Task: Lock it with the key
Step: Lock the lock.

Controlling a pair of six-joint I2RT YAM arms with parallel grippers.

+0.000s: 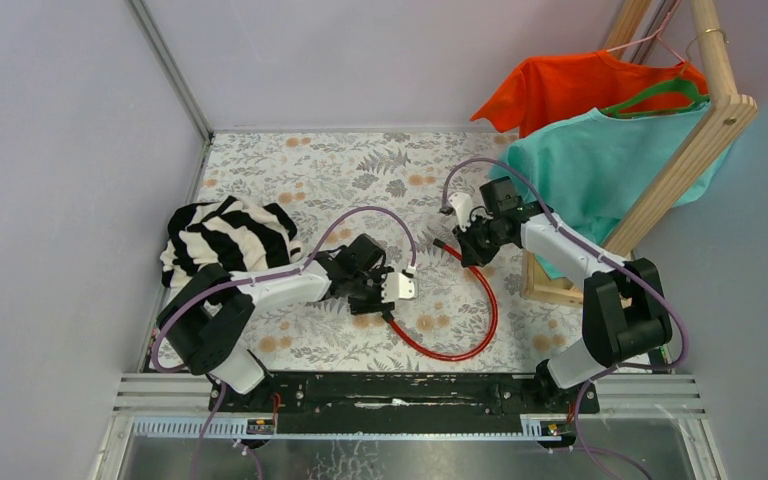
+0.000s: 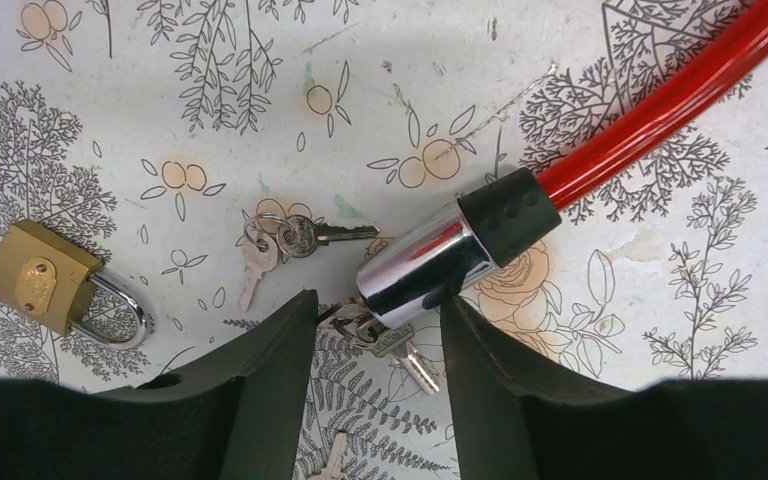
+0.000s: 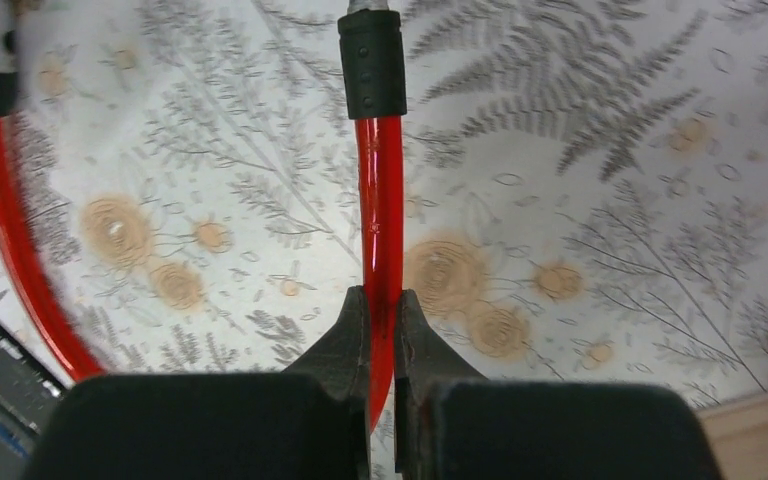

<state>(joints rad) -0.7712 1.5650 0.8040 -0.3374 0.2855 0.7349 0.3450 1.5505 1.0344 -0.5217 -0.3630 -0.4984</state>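
Note:
A red cable lock (image 1: 488, 305) loops across the floral table. In the left wrist view its chrome lock barrel (image 2: 425, 265) with a black collar (image 2: 510, 215) lies slanted. A key (image 2: 405, 345) on a ring sits at the barrel's lower end, partly hidden under it. My left gripper (image 2: 378, 300) (image 1: 392, 292) is open, its black fingertips on either side of that barrel end. My right gripper (image 3: 380, 295) (image 1: 463, 240) is shut on the red cable (image 3: 380, 200) just below the other end's black collar (image 3: 372, 65).
A brass padlock (image 2: 45, 285) and a ring with two small keys (image 2: 280, 238) lie left of the barrel; another key (image 2: 332, 460) lies between my left fingers. A striped garment (image 1: 225, 240) lies at left. A wooden rack (image 1: 700, 140) with teal (image 1: 600, 160) and orange (image 1: 570, 85) shirts stands at right.

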